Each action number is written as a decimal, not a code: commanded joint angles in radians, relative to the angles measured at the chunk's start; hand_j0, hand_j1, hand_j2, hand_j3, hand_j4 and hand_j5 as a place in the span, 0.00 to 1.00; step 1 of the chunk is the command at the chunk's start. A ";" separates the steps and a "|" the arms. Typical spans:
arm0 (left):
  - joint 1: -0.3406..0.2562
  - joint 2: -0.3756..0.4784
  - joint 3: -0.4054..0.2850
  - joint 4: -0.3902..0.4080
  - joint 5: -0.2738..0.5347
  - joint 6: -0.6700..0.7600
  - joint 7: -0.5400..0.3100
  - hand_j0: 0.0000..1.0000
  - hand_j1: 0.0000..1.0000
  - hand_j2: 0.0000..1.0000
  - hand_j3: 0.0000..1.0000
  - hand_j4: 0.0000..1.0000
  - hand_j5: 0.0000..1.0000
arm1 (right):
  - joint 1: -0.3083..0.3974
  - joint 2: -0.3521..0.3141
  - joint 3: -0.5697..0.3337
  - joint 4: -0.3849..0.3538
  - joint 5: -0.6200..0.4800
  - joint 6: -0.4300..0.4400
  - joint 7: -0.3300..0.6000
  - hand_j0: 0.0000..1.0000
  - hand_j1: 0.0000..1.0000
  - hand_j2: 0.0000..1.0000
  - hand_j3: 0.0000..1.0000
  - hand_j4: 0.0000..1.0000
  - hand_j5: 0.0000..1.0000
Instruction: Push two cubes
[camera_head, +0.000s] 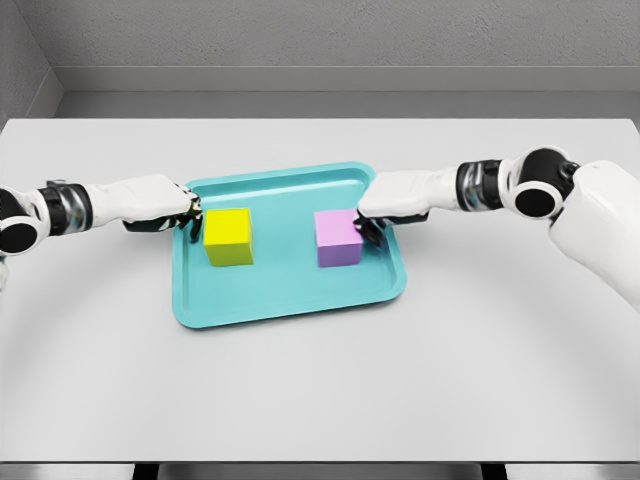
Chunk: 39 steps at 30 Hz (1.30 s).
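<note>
A yellow cube (229, 237) and a lilac cube (337, 239) sit apart on a teal tray (290, 295) in the middle of the table. My left hand (190, 214) reaches in from the left; its curled dark fingertips touch the yellow cube's left side. From the right, my right hand (366, 225) comes in with curled fingers against the lilac cube's upper right edge. Neither hand holds anything.
The tray lies slightly rotated on a white table (320, 400). A grey wall runs along the back. Both forearms stretch low over the table at either side of the tray.
</note>
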 joint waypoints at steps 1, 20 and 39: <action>0.000 -0.017 -0.012 -0.003 0.041 -0.008 -0.015 0.38 0.38 0.38 0.38 0.38 0.38 | 0.000 0.008 -0.001 0.000 -0.005 0.001 0.000 0.24 0.24 0.24 0.24 0.24 0.24; -0.005 -0.011 -0.024 -0.058 0.124 -0.008 -0.015 0.39 0.39 0.39 0.39 0.39 0.39 | 0.011 -0.023 -0.036 -0.005 -0.013 0.001 0.000 0.27 0.27 0.27 0.27 0.27 0.27; 0.066 0.106 -0.106 -0.255 0.233 -0.008 -0.015 0.40 0.40 0.40 0.40 0.40 0.40 | 0.009 0.000 -0.001 0.006 0.027 0.001 0.000 0.18 0.18 0.18 0.18 0.18 0.18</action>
